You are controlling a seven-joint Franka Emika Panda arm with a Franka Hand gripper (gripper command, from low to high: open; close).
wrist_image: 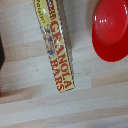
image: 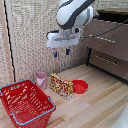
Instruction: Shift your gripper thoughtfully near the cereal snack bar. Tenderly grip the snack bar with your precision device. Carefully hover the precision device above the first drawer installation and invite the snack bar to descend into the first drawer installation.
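A pale wooden worktop [image: 100, 102] carries everything, with a woven beige wall behind it and a dark brown dresser at the exterior view's right. The top drawer [image: 107, 42] sits high on the dresser, behind the arm. The gripper [image: 61, 52] hangs in the air well above the worktop, its two blue-tipped fingers [image: 55, 54] wide apart and holding nothing. The bar [image: 61, 86] stands upright on its long edge below the gripper, just left of a red bowl [image: 80, 86] and right of a pink cup [image: 41, 79]. A red basket [image: 25, 102] sits near, at the left. The wrist view reads "GRANOLA BARS" on the carton.
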